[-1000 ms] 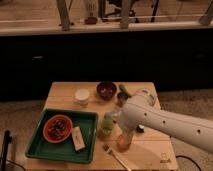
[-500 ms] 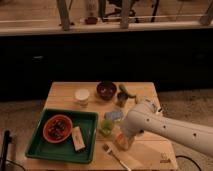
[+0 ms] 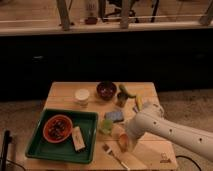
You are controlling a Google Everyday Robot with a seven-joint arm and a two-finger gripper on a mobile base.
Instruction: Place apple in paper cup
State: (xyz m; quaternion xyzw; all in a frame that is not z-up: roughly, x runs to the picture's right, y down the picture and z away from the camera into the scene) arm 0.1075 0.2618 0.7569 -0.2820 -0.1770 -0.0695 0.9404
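The gripper (image 3: pixel 124 137) sits at the tip of the white robot arm (image 3: pixel 165 128), just right of the flat green plastic tray (image 3: pixel 44 149) and low over the front of the pale wooden table (image 3: pixel 64 93). It is directly on or over the small round orange-red apple (image 3: pixel 121 144). The wrist covers it from this side, so whether it is closed on the fruit, or merely above it, cannot be told. The apple lies between the tray's right wall and the arm, and only its lower, paler part shows. It should be firm and fairly light, with a smooth, waxy skin that could roll or slip. A hold across its widest part, squeezed evenly, looks safest. The short white paper cup (image 3: pixel 82 96) stands beyond the tray's far edge, well apart from the apple. It is light, thin-walled and easily tipped, and the fruit looks nearly as wide as its mouth, so the drop needs to be centred. Just right of the cup is a dark maroon bowl (image 3: pixel 106 90). In the tray, an orange bowl (image 3: pixel 58 128) holds dark contents that are hard to make out. The arm runs out of view at the right.
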